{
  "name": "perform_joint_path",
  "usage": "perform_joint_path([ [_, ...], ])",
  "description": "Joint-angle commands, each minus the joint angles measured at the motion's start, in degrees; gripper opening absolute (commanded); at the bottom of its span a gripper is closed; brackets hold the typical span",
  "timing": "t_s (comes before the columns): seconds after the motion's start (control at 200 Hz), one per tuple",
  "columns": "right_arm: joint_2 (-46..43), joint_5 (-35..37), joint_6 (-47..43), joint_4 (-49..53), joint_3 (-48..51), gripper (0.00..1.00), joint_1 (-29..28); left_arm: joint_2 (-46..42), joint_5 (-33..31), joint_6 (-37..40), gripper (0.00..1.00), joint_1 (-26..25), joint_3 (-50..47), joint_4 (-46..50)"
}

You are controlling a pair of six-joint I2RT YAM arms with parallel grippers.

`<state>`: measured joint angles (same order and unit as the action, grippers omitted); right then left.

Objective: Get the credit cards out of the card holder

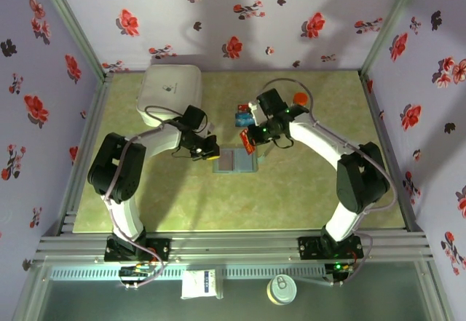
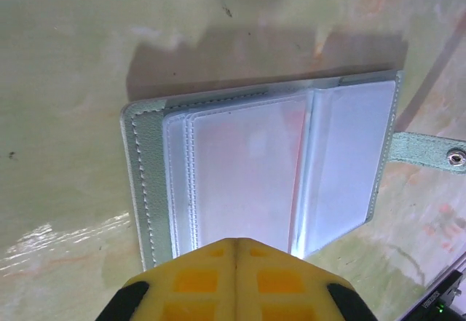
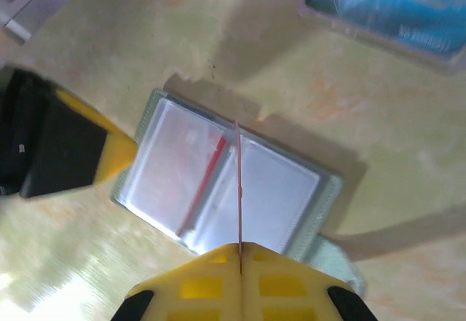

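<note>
The card holder [image 2: 247, 161] lies open and flat on the table [image 2: 65, 59], a grey-green stitched wallet with cloudy clear sleeves over both panels and a studded strap [image 2: 429, 152] jutting from one side. The left gripper [image 2: 234, 242] is clenched on nothing, its tips at the holder's edge and seemingly pressing it, though contact is hard to confirm. The right gripper [image 3: 239, 247] pinches the red card [image 1: 247, 140] edge-up just above the holder's middle fold, and the blue-teal card [image 3: 386, 1] lies flat beyond the holder, apart from it.
</note>
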<state>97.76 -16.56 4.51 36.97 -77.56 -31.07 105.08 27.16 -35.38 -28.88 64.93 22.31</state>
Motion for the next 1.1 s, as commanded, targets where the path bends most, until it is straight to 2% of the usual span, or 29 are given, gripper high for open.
perform_joint_path([
  [0.0, 2.03, 3.26, -21.35, 8.1, -4.86, 0.06, 0.42, -1.74, -0.61, 0.11, 0.04, 0.43, -1.44, 0.61],
  [0.18, 4.52, 6.29, -43.29, 11.95, -10.38, 0.0, 0.66, -2.15, -0.87, 0.39, 0.04, 0.63, -3.14, 0.53],
  [0.28, 6.53, 9.97, -49.45, 12.19, -13.06, 0.0, 1.05, -2.51, -0.97, 0.46, 0.03, 0.65, -3.96, 0.56],
  [0.41, 10.32, 8.19, -55.95, 14.95, -18.66, 0.0, 2.66, -4.21, -1.72, 0.26, 0.03, 0.93, -5.48, 0.23],
  [0.94, 29.25, 1.69, -61.89, 18.55, -46.07, 0.0, 8.28, -8.22, -3.29, -0.33, 0.04, 2.03, -7.8, 1.29],
  [1.095, 33.42, 0.41, -62.27, 18.25, -51.07, 0.0, 8.73, -8.38, -3.56, -0.4, 0.04, 2.16, -7.98, 1.57],
])
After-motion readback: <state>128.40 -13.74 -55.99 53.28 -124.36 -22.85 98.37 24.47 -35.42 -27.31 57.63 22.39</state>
